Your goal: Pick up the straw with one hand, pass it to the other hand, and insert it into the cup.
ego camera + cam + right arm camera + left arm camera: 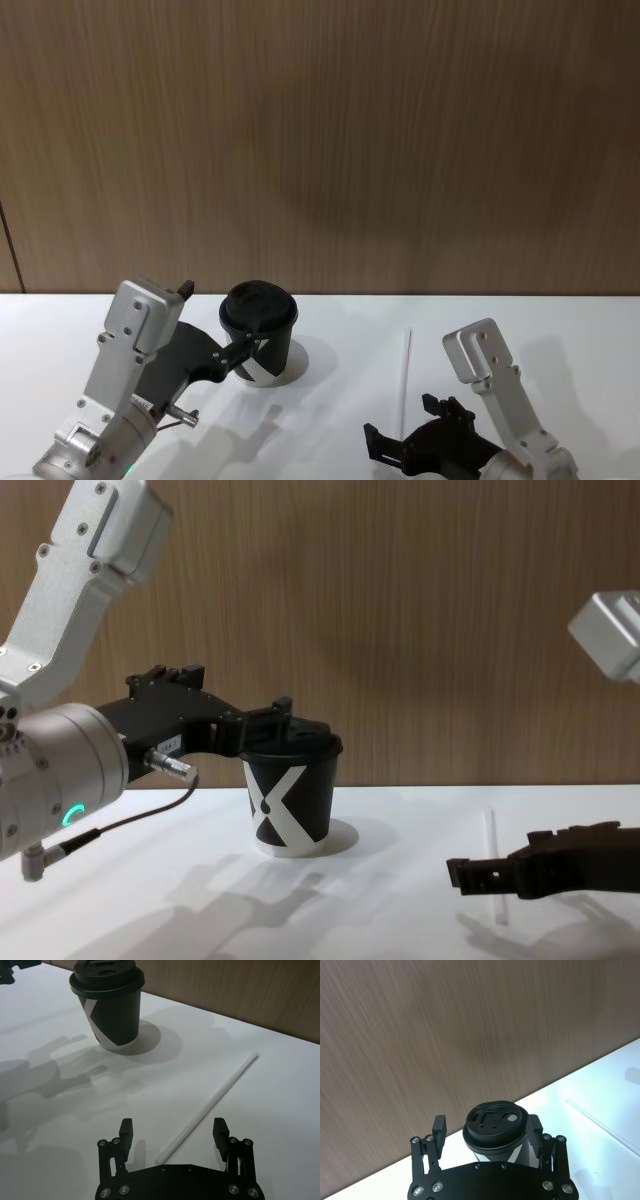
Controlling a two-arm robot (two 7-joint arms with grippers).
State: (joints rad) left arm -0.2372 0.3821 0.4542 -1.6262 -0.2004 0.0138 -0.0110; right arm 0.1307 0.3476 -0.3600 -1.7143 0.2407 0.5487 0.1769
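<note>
The cup (265,362) stands upright on the white bench (560,320), lid on, at about 10 o'clock from the straw (405,385). The straw lies flat on the bench, well apart from the cup and running nearly along the 12-to-6 line in the head view. The left hand (487,1124), on the arm with the green ring, reaches in from 8 o'clock at lid height. Its fingers (440,1127) are spread apart with the cup's lid between them, one close against the lid and the other with a gap. The right hand (173,1125) hangs low over the bench at 5 o'clock, its fingers wide apart, with the straw's near end between them, not clamped. A wood-panelled wall (320,130) stands behind the bench
</note>
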